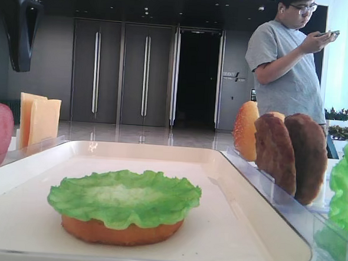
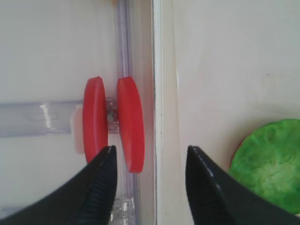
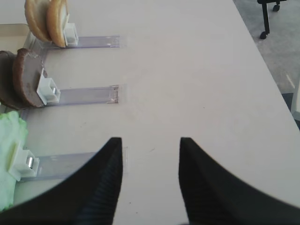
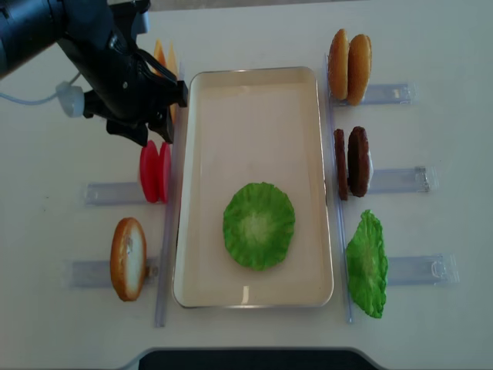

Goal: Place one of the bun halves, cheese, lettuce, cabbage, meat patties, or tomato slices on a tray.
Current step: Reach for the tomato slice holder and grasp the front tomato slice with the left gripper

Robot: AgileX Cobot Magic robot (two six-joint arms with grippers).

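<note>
So it's a plain white table, and sitting in the middle of the overhead frame is the cream tray, long side running top to bottom. Clear plastic racks lie flat on the tabletop on both sides of it: on the right three of them, at upper right, middle right and lower right, and on the left at least two show, middle left and lower left. They all stick out sideways from the tray.
</note>
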